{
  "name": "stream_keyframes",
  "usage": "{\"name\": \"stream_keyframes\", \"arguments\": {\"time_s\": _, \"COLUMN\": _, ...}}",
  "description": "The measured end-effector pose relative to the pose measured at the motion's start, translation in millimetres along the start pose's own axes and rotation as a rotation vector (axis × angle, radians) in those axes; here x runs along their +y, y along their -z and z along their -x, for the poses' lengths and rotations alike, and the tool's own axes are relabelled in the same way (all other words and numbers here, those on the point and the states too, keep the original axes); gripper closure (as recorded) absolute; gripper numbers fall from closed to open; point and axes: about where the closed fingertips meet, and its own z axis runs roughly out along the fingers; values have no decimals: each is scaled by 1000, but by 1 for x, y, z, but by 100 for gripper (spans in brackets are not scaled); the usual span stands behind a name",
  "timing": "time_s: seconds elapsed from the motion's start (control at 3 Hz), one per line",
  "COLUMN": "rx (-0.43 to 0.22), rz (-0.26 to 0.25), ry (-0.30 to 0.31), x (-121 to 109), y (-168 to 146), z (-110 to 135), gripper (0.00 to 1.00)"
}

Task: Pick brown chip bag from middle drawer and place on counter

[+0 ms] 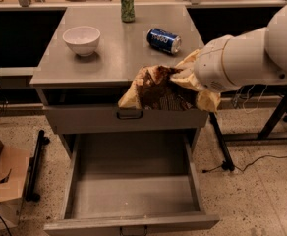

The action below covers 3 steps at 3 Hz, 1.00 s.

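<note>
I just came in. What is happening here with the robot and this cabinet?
The robot's arm is carrying the brown chip bag. Its tool, mostly hidden behind the bag, grips it at the front right edge of the counter, above the open middle drawer, whose floor is bare. The bag is not yet set down on the counter. Farther back on the counter are a white bowl, a blue can lying on its side and an upright green can.
</note>
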Motion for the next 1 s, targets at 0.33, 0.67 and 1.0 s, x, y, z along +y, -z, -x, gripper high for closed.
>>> {"name": "stream_keyframes", "arguments": {"time_s": 0.33, "rx": -9, "rz": -19, "ry": 26, "x": -5, "y": 0, "z": 9, "gripper": 100}}
{"name": "stream_keyframes", "arguments": {"time_s": 0.67, "rx": -48, "rz": -60, "ry": 90, "x": -23, "y": -10, "z": 36, "gripper": 100}}
{"name": "stream_keyframes", "arguments": {"time_s": 1.0, "rx": -96, "rz": -78, "ry": 104, "x": -37, "y": -29, "z": 54, "gripper": 100}}
